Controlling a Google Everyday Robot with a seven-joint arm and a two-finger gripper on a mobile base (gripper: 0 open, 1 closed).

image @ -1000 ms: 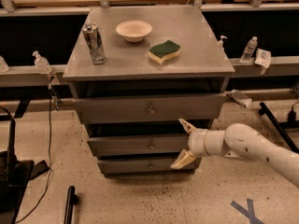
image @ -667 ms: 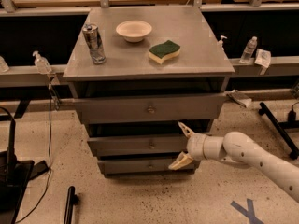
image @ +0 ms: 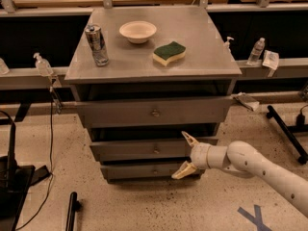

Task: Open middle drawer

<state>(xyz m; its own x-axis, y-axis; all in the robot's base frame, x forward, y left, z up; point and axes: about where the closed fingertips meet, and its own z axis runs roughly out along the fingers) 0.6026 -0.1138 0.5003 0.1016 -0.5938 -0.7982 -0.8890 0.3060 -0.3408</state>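
A grey metal cabinet has three drawer fronts stacked under its top. The middle drawer is a flat grey front with a small brass knob at its centre. My gripper is open at the end of a white arm that reaches in from the lower right. One finger points up over the drawer's right part, the other down over the bottom drawer. The gripper is right of the knob and apart from it. The top drawer stands out a little from the cabinet.
On the cabinet top stand a metal can, a white bowl and a green-and-yellow sponge. Bottles stand on rails at the left and right. A black stand is at the lower left.
My gripper has moved down along the front of the cabinet, closer to the middle drawer's knob. The drawers have not moved.
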